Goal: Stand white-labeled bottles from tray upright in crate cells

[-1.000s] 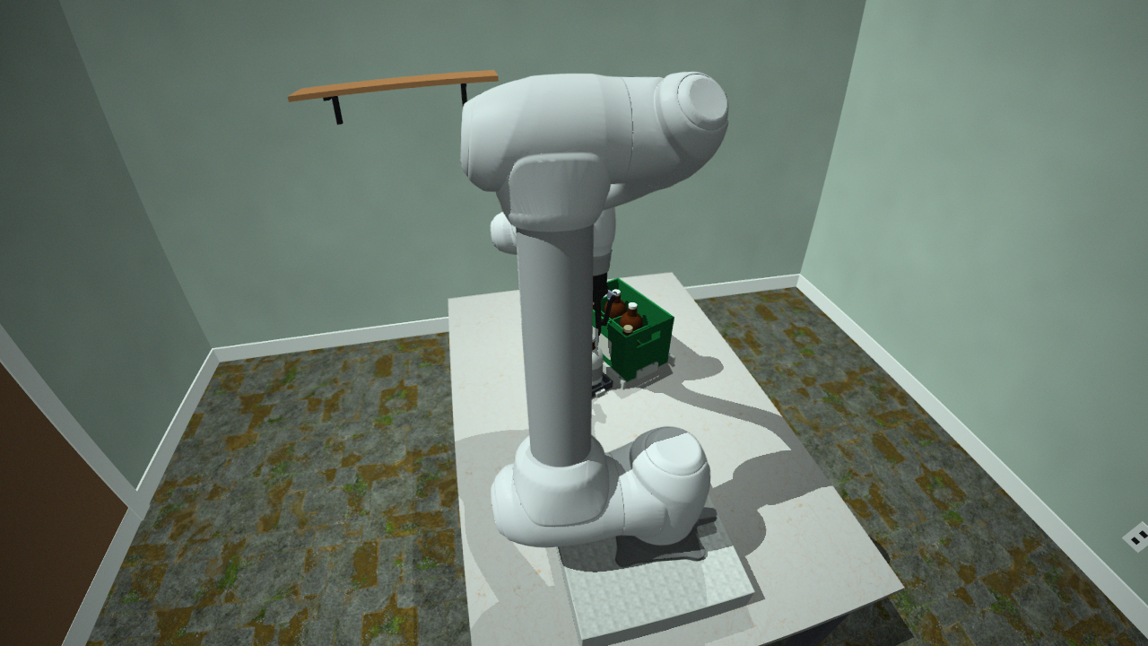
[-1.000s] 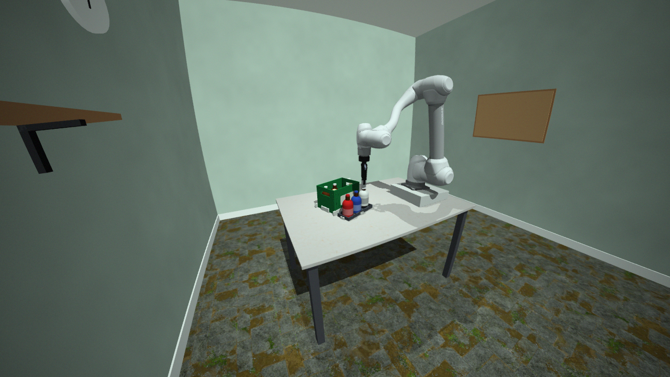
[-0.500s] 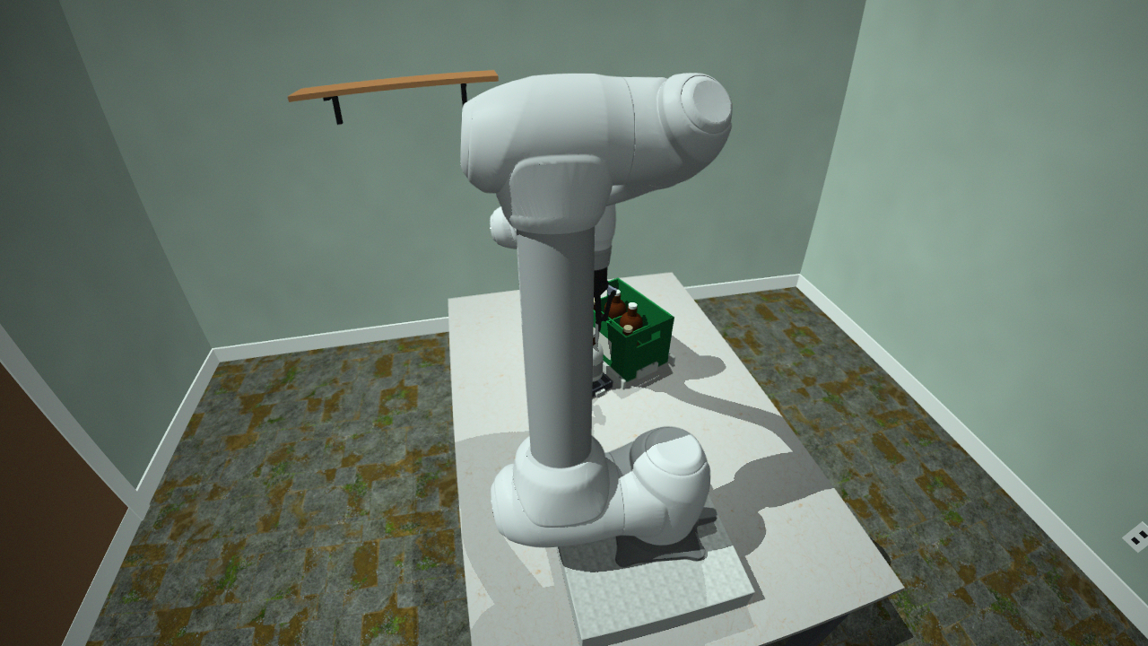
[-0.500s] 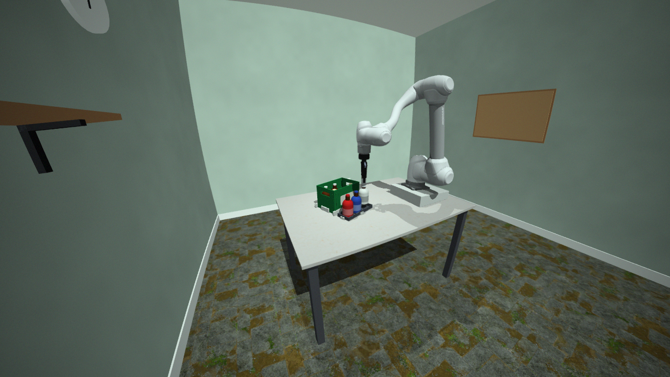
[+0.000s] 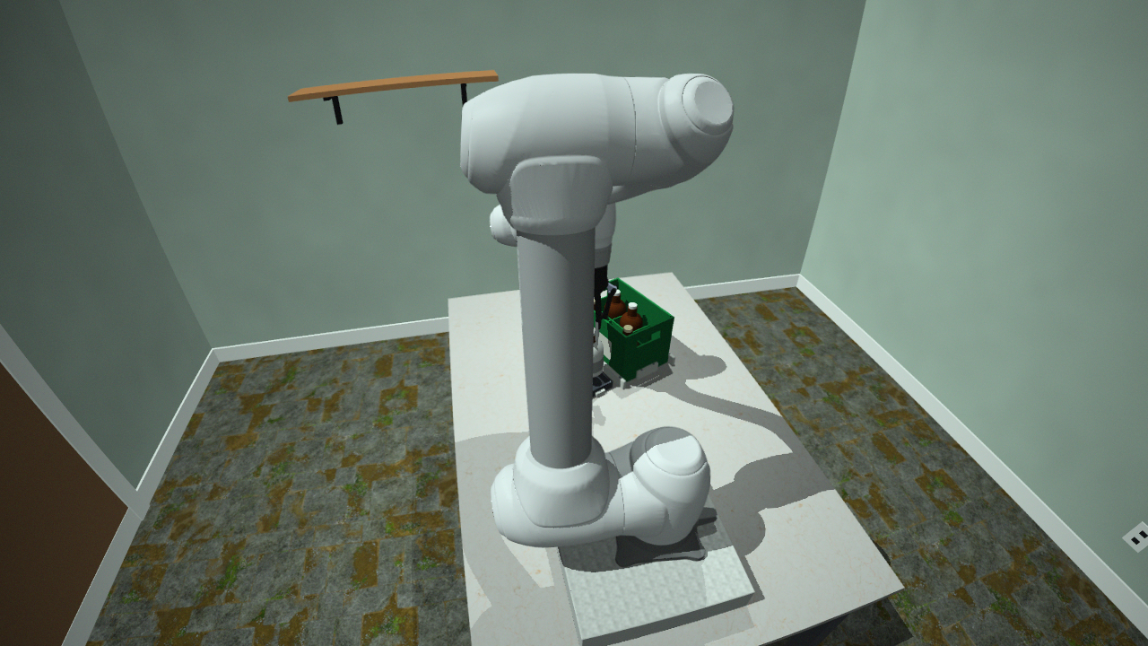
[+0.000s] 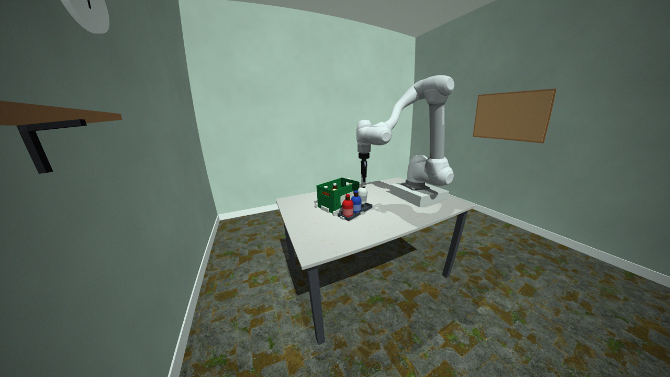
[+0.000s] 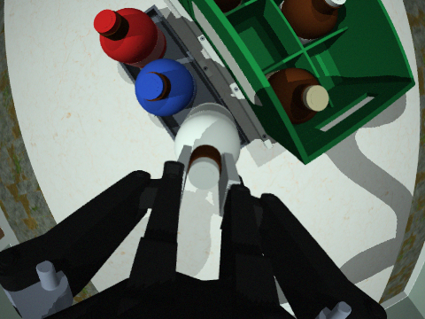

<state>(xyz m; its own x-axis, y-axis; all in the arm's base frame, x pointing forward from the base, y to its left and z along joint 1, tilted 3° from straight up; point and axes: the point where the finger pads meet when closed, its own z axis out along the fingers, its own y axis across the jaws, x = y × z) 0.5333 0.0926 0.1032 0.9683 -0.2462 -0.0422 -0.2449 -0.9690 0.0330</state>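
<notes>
My gripper (image 7: 205, 163) (image 6: 363, 183) is shut on the neck of the white-labeled bottle (image 7: 207, 133) (image 6: 363, 192) and holds it upright over the near end of the dark tray (image 7: 204, 73) (image 6: 368, 206). A blue bottle (image 7: 162, 88) (image 6: 356, 202) and a red bottle (image 7: 127, 32) (image 6: 347, 206) stand upright on the tray beside it. The green crate (image 7: 367, 59) (image 6: 330, 197) (image 5: 642, 341) stands right next to the tray. It holds several brown bottles, and the middle cell (image 7: 254, 44) on the tray side is empty. In the top view the arm hides the gripper.
The crate and tray sit near the far end of the white table (image 6: 356, 234) (image 5: 722, 401). The robot's base (image 5: 642, 490) (image 6: 428, 173) stands on a grey plate at the other end. Another crate cell (image 7: 360, 56) on the far side also looks empty.
</notes>
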